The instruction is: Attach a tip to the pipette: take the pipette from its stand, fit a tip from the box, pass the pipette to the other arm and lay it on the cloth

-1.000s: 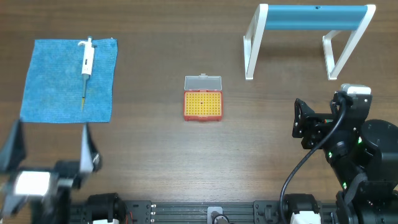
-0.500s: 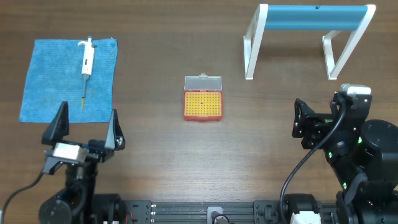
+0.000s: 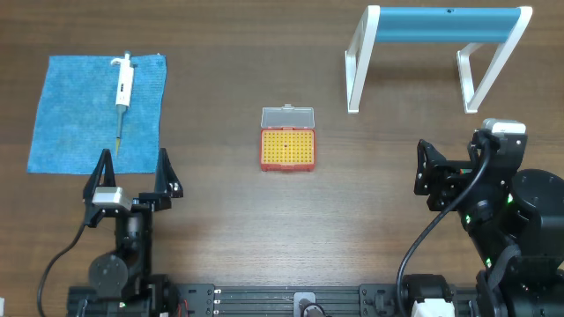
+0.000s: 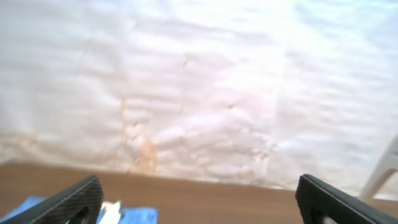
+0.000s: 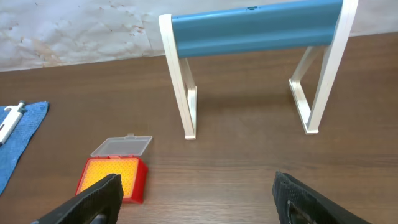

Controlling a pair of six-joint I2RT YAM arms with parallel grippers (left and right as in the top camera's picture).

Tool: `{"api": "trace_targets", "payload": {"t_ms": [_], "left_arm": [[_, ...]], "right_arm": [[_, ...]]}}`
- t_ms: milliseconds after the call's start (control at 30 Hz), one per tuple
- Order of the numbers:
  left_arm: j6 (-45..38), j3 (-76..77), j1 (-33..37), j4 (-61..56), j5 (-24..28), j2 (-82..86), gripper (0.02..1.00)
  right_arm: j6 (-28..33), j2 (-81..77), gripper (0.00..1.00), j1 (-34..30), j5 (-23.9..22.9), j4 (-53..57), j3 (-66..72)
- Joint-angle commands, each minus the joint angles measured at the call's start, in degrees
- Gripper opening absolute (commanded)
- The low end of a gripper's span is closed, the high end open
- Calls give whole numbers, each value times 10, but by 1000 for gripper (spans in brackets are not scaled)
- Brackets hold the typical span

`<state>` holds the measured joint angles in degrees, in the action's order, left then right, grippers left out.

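Observation:
The white pipette [image 3: 122, 88] lies on the blue cloth [image 3: 70, 123] at the far left, its tip end pointing toward the front; its head [image 5: 9, 121] and the cloth [image 5: 18, 146] also appear in the right wrist view. The orange tip box [image 3: 287, 148] with its clear lid open sits mid-table, also seen as the tip box [image 5: 112, 176]. My left gripper [image 3: 132, 176] is open just in front of the cloth, holding nothing. My right gripper [image 3: 429, 176] is open at the right, back from the stand, empty.
The white stand with a blue bar [image 3: 445, 25] occupies the far right; the stand [image 5: 255, 28] has nothing hanging on it. In the left wrist view a pale wall [image 4: 199, 87] rises behind the table's far edge. Bare wood lies between box and grippers.
The left arm has drawn back from the lower left corner and swung upright, its open gripper now in front of the cloth. The right arm, pipette and box stayed put.

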<state>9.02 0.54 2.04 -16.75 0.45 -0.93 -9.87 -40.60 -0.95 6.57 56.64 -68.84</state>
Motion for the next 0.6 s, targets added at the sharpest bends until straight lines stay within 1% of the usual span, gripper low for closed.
{"api": "trace_targets", "payload": {"t_ms": [33, 167, 300, 500, 567, 600], "left_arm": [[28, -2, -2, 47, -68, 7, 998], [28, -2, -2, 118, -32, 7, 996], [27, -2, -2, 176, 23, 7, 998], [12, -2, -3, 212, 32, 7, 998], [-8, -2, -3, 211, 33, 7, 996], [-10, -2, -3, 211, 32, 7, 998]], "right_arm": [[-6, -1, 794, 3, 5, -1, 2], [-6, -1, 794, 3, 5, -1, 2], [-6, -1, 796, 3, 5, -1, 2], [-6, -1, 794, 3, 5, -1, 2], [-6, -1, 807, 3, 5, -1, 2], [-6, -1, 794, 3, 5, -1, 2]]}}
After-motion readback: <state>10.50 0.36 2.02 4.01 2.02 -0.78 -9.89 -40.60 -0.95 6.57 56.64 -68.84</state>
